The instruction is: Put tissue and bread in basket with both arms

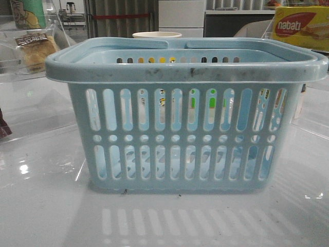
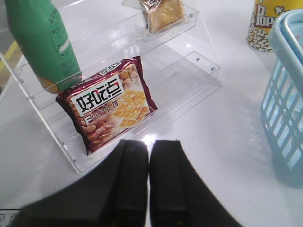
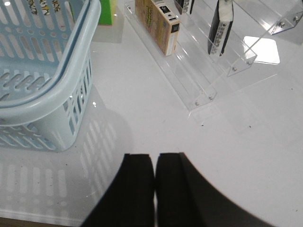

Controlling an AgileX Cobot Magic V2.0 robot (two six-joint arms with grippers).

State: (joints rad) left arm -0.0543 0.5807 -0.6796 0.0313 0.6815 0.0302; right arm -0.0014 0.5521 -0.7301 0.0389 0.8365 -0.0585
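The light-blue basket [image 1: 185, 123] stands in the middle of the table and fills the front view; it also shows in the left wrist view [image 2: 284, 94] and the right wrist view [image 3: 52, 90]. The bread [image 1: 35, 49] in clear wrap lies on an upper step of a clear shelf at the left, also in the left wrist view [image 2: 163, 14]. The tissue [image 3: 220, 28], a black packet with white patches, stands on edge on a clear stepped shelf at the right. My left gripper [image 2: 149, 144] is shut and empty above the table before the left shelf. My right gripper [image 3: 155, 156] is shut and empty between basket and right shelf.
On the left shelf are a red biscuit packet [image 2: 109, 104] and a green bottle [image 2: 45, 42]. A popcorn cup [image 2: 262, 26] stands behind the basket. The right shelf holds a tan box [image 3: 158, 23] and another dark packet [image 3: 184, 5]. A nabati box [image 1: 300, 25] sits far right.
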